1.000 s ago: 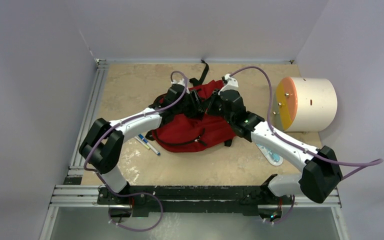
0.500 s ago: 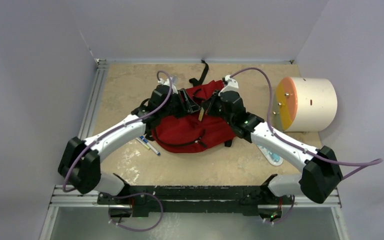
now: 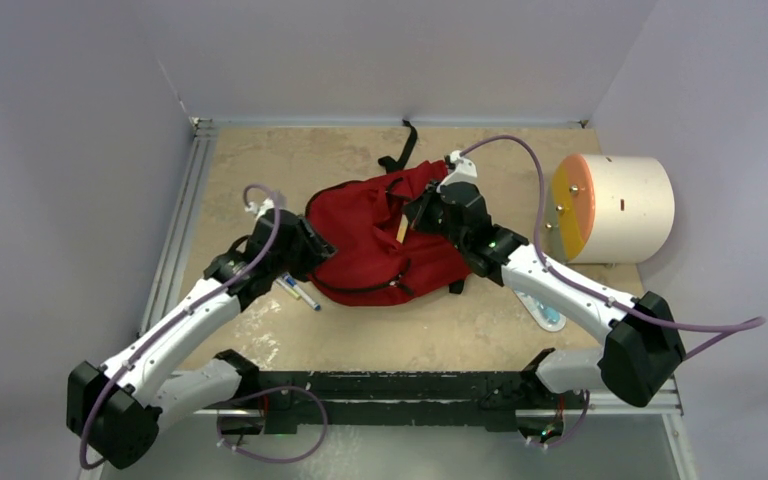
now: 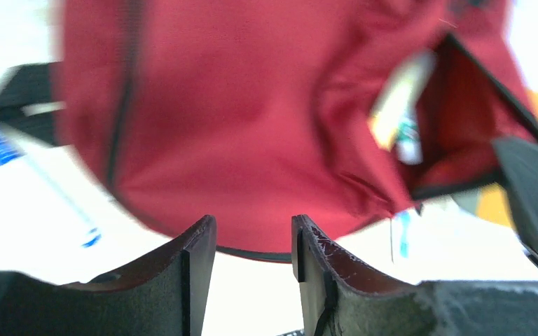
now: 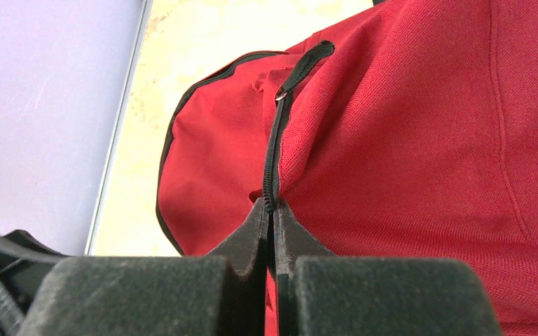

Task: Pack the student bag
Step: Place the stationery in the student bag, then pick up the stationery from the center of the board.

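The dark-red student bag (image 3: 375, 250) lies mid-table, and something tan (image 3: 401, 228) pokes out of its open top. My right gripper (image 3: 417, 212) is shut on the bag's black zipper edge (image 5: 272, 175) and holds the opening up. The right wrist view shows the fabric (image 5: 406, 140) pinched between the fingers, with a zipper pull (image 5: 307, 63) further along. My left gripper (image 3: 312, 246) hangs just off the bag's left side. It stands open with nothing between the fingers (image 4: 196, 245). In the blurred left wrist view the bag (image 4: 252, 126) fills the frame, its opening (image 4: 455, 119) on the right.
A blue-and-white pen (image 3: 297, 290) lies on the table left of the bag, close under my left arm. A cream cylinder with an orange-yellow face (image 3: 615, 208) stands at the right. A pale blue item (image 3: 545, 310) lies under my right forearm. Walls close in the table on three sides.
My left arm has drawn back from the bag's opening, leftward and toward the near edge, its gripper now clear of the bag. My right gripper has kept its hold on the zipper edge.
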{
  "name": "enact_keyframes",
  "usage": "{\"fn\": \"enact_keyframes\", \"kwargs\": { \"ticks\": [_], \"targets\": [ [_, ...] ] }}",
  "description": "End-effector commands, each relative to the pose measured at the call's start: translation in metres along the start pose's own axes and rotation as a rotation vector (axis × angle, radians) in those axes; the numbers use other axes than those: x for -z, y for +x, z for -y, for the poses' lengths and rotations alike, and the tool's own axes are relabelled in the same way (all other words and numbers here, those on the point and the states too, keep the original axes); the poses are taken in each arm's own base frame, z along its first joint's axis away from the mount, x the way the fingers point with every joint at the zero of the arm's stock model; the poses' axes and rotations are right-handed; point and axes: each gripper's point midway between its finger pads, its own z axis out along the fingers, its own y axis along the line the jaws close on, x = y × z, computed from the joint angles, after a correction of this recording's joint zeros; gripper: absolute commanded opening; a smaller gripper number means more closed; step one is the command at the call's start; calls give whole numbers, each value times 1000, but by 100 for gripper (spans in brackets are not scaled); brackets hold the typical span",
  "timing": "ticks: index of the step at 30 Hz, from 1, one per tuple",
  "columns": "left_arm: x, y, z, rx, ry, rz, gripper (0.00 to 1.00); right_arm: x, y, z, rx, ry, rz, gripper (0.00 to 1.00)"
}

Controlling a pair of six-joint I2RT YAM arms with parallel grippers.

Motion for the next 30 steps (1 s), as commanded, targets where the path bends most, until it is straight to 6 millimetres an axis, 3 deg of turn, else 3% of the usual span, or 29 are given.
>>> {"fn": "enact_keyframes", "kwargs": {
  "ticks": [1,6,11,17,30],
  "targets": [
    [9,1,-86,197,-260,0,42,4,-23,-27,-41,-92,80,0],
    [15,0,-129,273,-416,11,41,1,-20,-29,-40,-102,64,0],
    [2,-7,-162,311,-500,-53,40,1,-22,-27,-26,-91,64,0],
    [-4,-26,-184,294,-521,10,37,3,-22,-25,-24,-84,67,0],
    [-22,-25,-207,272,-575,-20,34,6,-22,-22,-23,-70,73,0]
  ]
}}
